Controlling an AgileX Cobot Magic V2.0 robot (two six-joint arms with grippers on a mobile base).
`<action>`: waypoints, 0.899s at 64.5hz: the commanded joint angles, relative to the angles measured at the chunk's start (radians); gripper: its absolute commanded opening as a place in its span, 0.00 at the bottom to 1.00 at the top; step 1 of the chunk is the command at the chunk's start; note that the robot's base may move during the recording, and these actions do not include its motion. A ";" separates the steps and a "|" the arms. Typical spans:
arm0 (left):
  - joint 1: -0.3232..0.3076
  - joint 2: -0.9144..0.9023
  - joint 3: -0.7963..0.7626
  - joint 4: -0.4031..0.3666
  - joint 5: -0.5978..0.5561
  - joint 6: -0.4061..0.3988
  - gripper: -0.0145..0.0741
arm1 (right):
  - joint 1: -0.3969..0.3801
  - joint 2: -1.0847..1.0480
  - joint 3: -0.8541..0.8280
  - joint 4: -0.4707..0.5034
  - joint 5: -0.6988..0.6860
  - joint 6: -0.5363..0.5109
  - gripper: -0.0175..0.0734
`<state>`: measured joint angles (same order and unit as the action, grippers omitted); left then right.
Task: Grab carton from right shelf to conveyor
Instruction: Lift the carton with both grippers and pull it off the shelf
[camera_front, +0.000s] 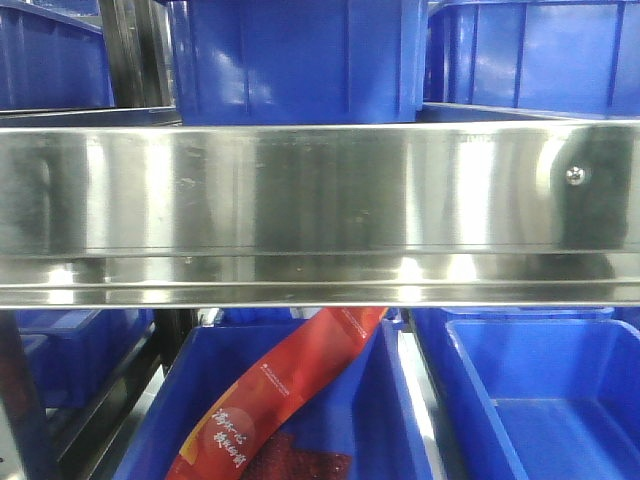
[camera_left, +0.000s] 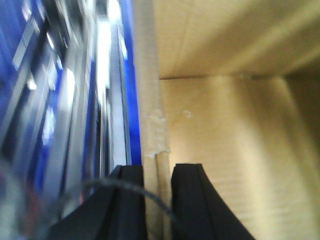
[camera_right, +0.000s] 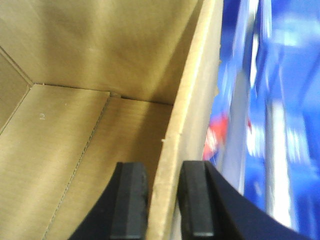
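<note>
The brown open carton fills both wrist views. In the left wrist view my left gripper (camera_left: 158, 200) is shut on the carton's left wall (camera_left: 152, 135), one black finger outside and one inside; the carton's inside (camera_left: 235, 150) lies to the right. In the right wrist view my right gripper (camera_right: 163, 205) is shut on the carton's right wall (camera_right: 187, 120), with the inside (camera_right: 90, 130) to the left. Neither the carton nor the grippers show in the front view.
The front view faces a steel shelf beam (camera_front: 320, 210) close up. Blue bins stand above (camera_front: 290, 60) and below (camera_front: 540, 390); a red packet (camera_front: 290, 400) lies in the lower middle bin. Blurred blue bins and steel rails flank the carton in both wrist views.
</note>
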<state>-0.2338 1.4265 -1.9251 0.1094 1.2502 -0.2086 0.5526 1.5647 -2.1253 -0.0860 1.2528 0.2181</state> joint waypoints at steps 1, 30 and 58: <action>-0.056 -0.057 0.083 0.036 -0.029 -0.048 0.14 | 0.035 -0.062 0.081 -0.012 -0.032 -0.002 0.12; -0.334 -0.177 0.252 0.102 -0.029 -0.211 0.14 | 0.149 -0.255 0.342 -0.035 -0.032 0.028 0.12; -0.363 -0.175 0.215 0.185 -0.029 -0.248 0.14 | 0.149 -0.299 0.342 -0.035 -0.032 0.028 0.12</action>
<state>-0.5811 1.2566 -1.6955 0.3314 1.2958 -0.4555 0.6876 1.2699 -1.7799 -0.1991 1.2938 0.2591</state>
